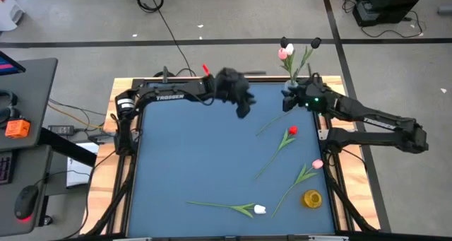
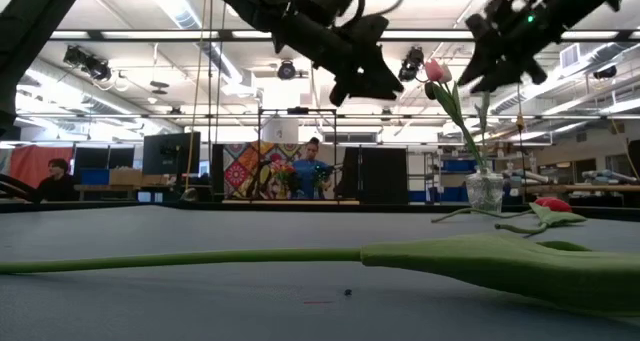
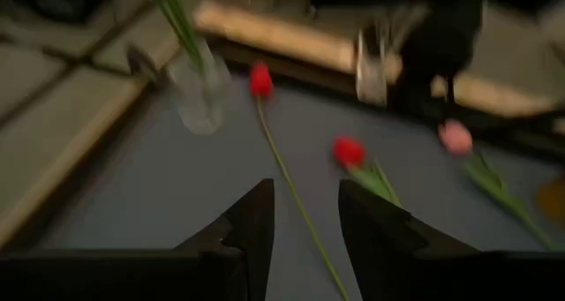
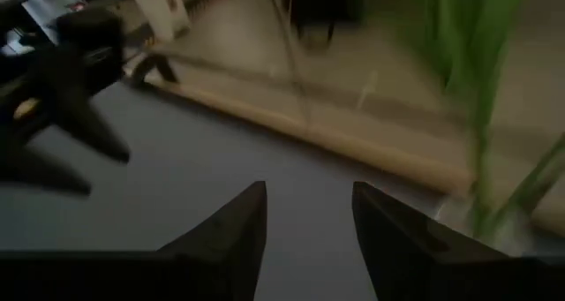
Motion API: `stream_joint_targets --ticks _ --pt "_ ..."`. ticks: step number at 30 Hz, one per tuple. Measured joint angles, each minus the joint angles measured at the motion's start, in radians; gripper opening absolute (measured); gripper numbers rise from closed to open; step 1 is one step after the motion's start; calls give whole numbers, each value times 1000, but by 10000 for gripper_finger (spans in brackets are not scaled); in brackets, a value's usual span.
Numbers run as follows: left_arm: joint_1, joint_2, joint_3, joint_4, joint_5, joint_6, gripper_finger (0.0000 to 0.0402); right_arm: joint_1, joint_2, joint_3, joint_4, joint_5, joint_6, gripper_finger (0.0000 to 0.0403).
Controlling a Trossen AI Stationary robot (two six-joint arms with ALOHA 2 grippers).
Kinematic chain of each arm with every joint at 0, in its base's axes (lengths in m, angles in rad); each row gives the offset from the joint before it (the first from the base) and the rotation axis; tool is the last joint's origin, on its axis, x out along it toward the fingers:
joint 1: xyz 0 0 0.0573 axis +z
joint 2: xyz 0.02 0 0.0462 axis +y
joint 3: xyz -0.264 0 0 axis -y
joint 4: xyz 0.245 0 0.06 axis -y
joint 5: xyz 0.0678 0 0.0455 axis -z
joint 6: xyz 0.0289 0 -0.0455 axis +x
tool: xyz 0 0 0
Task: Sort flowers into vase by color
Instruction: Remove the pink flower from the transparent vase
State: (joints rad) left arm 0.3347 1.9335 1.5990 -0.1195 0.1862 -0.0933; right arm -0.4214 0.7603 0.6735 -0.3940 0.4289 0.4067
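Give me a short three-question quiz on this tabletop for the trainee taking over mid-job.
1. True or false: the left gripper holds a flower.
2. How many flowers lie flat on the table?
3. Which gripper is beside the vase: A left, B right?

Key
1. False: its fingers are apart with nothing between them.
2. Four: red tulip at the far edge, red tulip mid-table, pink tulip and white tulip.
3. B: the right gripper is close beside the vase.
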Motion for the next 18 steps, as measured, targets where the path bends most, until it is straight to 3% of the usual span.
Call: stream_joint_targets --ticks 7,12,18 --pt "88 0 0 76 69 4 132 -7 38 1 342 131 -520 170" --pt "123 0 0 70 88 39 132 -46 111 0 437 198 -565 170" --pt "148 0 0 69 97 106 132 -113 216 0 529 178 -568 167"
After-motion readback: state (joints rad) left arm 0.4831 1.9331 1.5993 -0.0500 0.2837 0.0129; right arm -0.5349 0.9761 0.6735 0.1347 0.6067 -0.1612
